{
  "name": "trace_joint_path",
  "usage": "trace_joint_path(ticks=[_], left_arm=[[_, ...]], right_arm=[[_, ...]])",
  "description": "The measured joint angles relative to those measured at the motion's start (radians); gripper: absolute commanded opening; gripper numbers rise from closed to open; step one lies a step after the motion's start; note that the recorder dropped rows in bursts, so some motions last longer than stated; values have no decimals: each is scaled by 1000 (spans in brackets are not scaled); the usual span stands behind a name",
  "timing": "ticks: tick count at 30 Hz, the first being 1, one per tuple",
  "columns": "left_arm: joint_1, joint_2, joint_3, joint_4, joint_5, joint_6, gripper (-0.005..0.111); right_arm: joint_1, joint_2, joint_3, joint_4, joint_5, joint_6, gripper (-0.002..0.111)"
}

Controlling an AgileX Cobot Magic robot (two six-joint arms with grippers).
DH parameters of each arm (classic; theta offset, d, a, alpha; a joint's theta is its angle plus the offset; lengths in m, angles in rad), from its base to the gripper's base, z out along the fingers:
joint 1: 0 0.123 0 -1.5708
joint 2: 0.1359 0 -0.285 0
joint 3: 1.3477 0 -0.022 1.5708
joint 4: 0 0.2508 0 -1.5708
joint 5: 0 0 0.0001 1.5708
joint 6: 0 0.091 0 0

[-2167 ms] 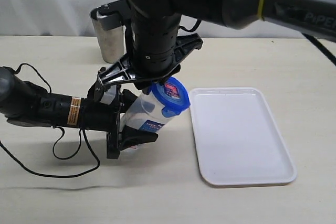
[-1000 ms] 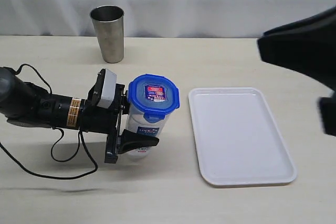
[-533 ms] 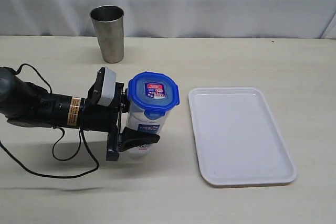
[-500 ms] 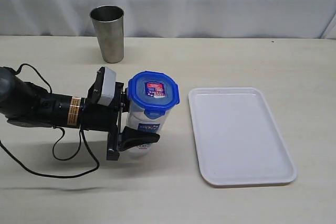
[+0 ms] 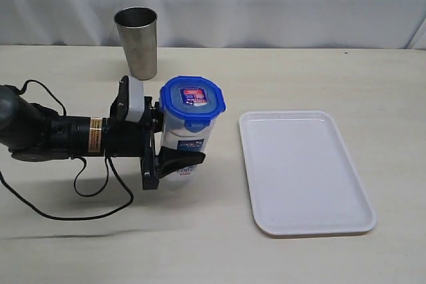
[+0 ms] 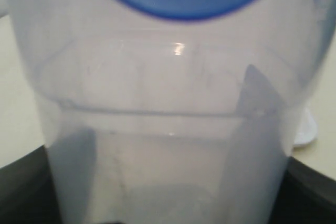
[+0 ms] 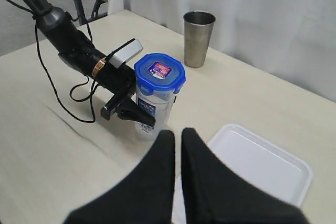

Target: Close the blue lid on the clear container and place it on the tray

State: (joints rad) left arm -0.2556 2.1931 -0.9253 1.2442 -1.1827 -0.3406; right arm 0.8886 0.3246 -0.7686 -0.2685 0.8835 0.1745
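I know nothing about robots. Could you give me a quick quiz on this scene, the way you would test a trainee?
1. True or false: the blue lid sits on top of the clear container.
2. The left pincer grips: A the lid's top, B the container's side, C nothing at all.
3. Fill in: the right pincer is ____ (open or shut).

Key: 1 true; 2 B; 3 shut.
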Motion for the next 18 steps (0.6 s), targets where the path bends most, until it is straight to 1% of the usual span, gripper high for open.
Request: trace_joint_path(ticks=[5,7,10,13,16,18], left_arm=[[-3,0,-44,-50,0,13,0],[-20,0,-68,-57,2,16,0],[-72,2,-115,-61,9,18,0],[-143,2,-172,-61,58,20,0],[-209,2,-233,-61,165,20,0],[-239,2,-267,-61,247,20,0]], right_arm=[[0,-109,0,-28,21,0,5],[0,-156,0,-31,23,0,5],[0,-220,0,-40,23,0,5],[0,-280,0,-61,23,0,5],[0,-318,0,-76,23,0,5],[0,-322,0,-78,28,0,5]])
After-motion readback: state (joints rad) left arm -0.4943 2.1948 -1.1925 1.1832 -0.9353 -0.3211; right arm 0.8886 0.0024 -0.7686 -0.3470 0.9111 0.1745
